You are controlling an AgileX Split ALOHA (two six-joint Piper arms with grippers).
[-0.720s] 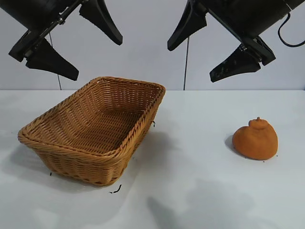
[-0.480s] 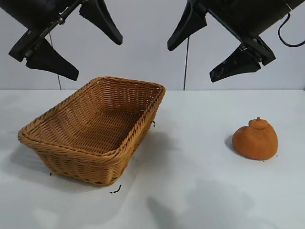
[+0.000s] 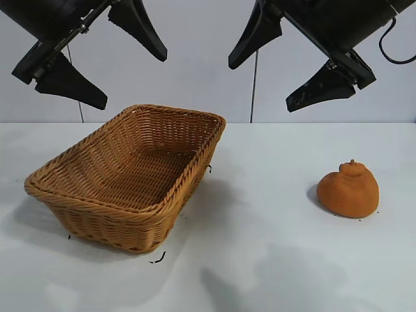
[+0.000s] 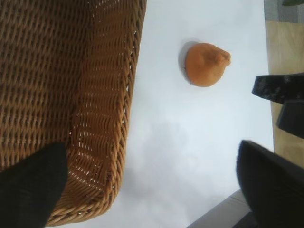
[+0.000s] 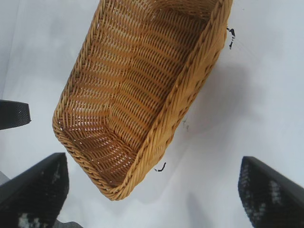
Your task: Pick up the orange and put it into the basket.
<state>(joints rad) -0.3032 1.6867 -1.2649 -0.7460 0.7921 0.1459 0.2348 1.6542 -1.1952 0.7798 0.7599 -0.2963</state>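
Observation:
The dull-orange lumpy orange (image 3: 349, 189) sits on the white table at the right; it also shows in the left wrist view (image 4: 205, 63). The tan wicker basket (image 3: 123, 173) stands empty at the left; it also shows in the left wrist view (image 4: 71, 95) and the right wrist view (image 5: 137, 90). My left gripper (image 3: 104, 62) hangs open high above the basket. My right gripper (image 3: 289, 62) hangs open high above the table, up and left of the orange. Neither holds anything.
The white table (image 3: 260, 260) spreads between basket and orange. A small black scrap (image 3: 158, 259) lies by the basket's front corner. The table's edge and a wooden floor (image 4: 285, 52) show in the left wrist view.

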